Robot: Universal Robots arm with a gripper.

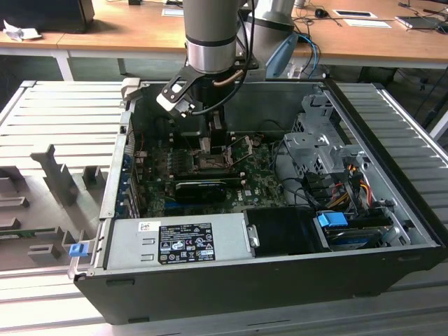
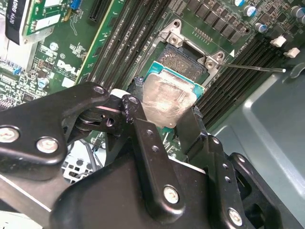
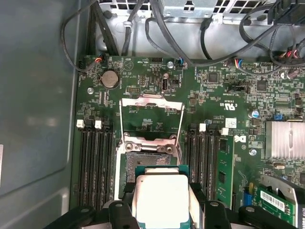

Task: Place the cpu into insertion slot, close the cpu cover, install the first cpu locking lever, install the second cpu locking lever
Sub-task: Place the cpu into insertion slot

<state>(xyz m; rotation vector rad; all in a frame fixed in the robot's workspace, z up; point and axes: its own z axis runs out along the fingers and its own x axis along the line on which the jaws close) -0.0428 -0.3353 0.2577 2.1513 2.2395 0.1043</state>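
Arm came straight down into the open computer case, which stood on the slatted metal bench. Wrist vertical, claw pointing at the green board on the case floor.

Count: one arm, one claw with two black fingers, one cpu, one insertion slot, one cpu cover, two thin metal rods, and two banks of long black memory slots, one bank on each side of the socket.

Claw was closed on the cpu, one finger against each of two opposite edges, silver top face towards the camera. In the first wrist view the cpu sat between the fingertips of the claw and overlapped the nearer part of the insertion slot. The dark pin field beyond it was uncovered. Could not tell whether the chip touched the socket.

The cpu cover was swung open at the slot's far edge, with one rod along each of its sides.
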